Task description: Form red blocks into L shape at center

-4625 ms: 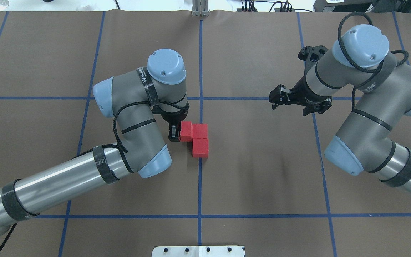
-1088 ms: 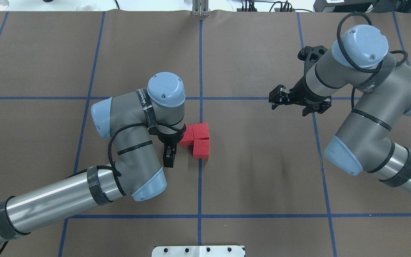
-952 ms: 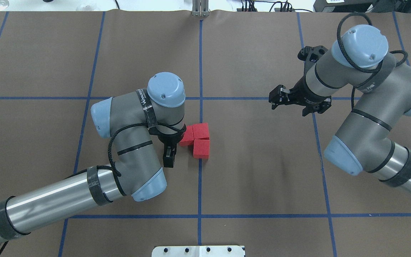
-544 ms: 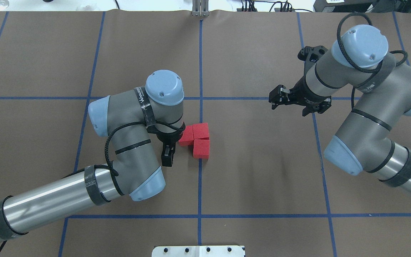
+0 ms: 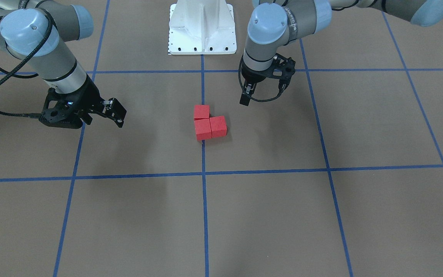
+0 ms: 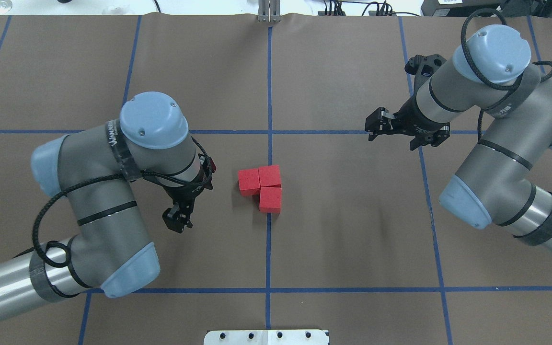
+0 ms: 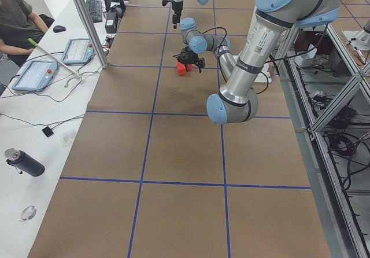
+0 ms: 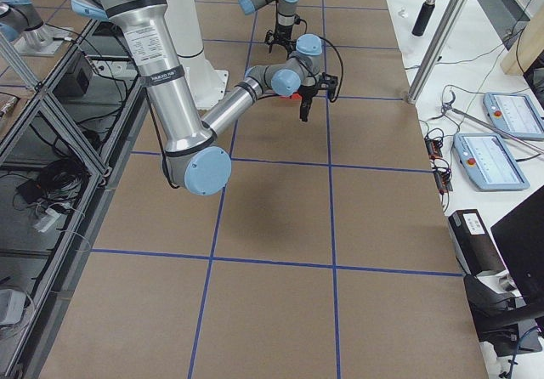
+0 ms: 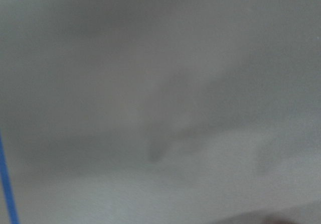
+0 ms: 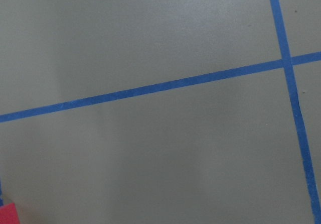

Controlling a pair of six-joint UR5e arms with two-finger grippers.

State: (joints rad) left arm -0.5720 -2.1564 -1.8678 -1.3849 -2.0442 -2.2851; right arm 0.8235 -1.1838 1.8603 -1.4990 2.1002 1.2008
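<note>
Since the earlier overhead frames the left gripper [image 6: 177,221] has been drawn back from the red blocks [image 6: 260,187] and is now held well apart from them, while the blocks and the right gripper [image 6: 374,130] are found almost where they were. In the overhead view the three cubes are seen touching in an L on the brown paper [image 6: 343,215], two side by side and the third below the right one, lying on the middle blue tape line [image 6: 269,249] in the middle row of squares; nothing is held by either gripper, and the left fingers are wide open, the right ones too. In the front-facing view the same L [image 5: 208,122] is seen at the centre, with the left gripper [image 5: 245,98] above and to its right, its fingers wide open, and the right gripper [image 5: 115,114] well away on the view's left, its fingers seen apart and empty. In the left-side view the blocks [image 7: 182,68] are seen just beside the near arm's tool. In the right-side view they are largely hidden behind the near arm. The left wrist view is blurred and little can be told. In the right wrist view crossing tape lines [image 10: 286,63] and one red corner [image 10: 7,215] are shown.
</note>
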